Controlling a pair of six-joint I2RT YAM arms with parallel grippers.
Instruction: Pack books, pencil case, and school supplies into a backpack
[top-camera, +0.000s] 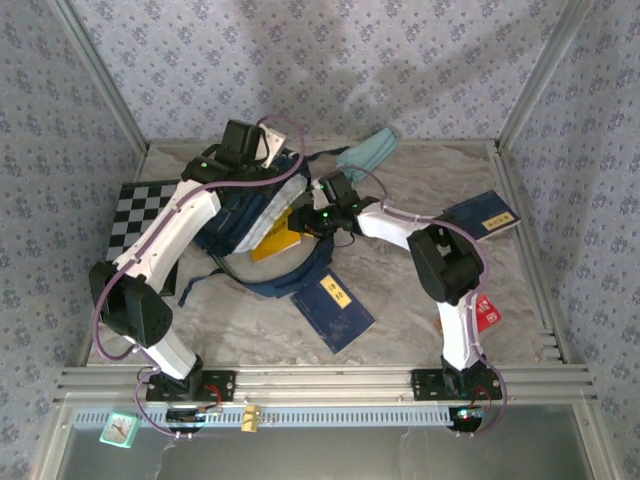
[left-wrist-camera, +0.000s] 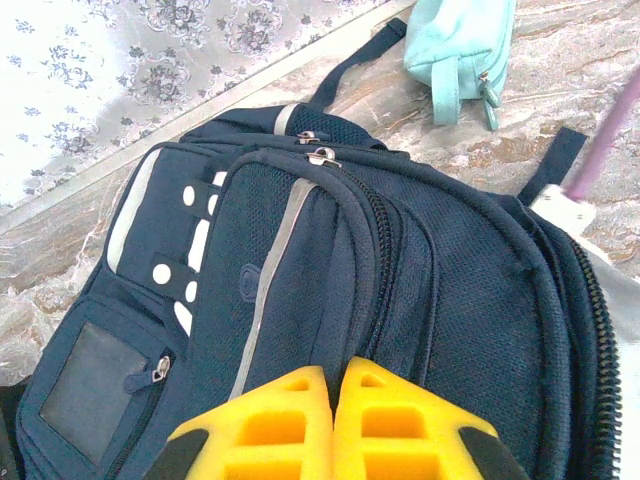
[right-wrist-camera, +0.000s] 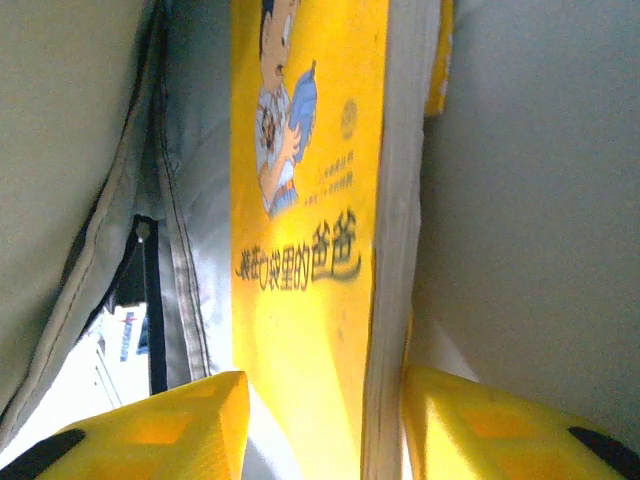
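The navy backpack lies at the table's middle left with its mouth held open. My left gripper is shut on a fold of fabric at the backpack's top. The yellow book stands inside the bag against its grey lining. It sits between the fingers of my open right gripper, with a gap at the cover side. Two navy books lie on the table. The teal pencil case lies behind the bag. The red packet sits by the right arm.
A black-and-white checkered board lies at the left, partly under my left arm. Metal frame posts and patterned walls close in the table on three sides. A backpack strap trails toward the back wall.
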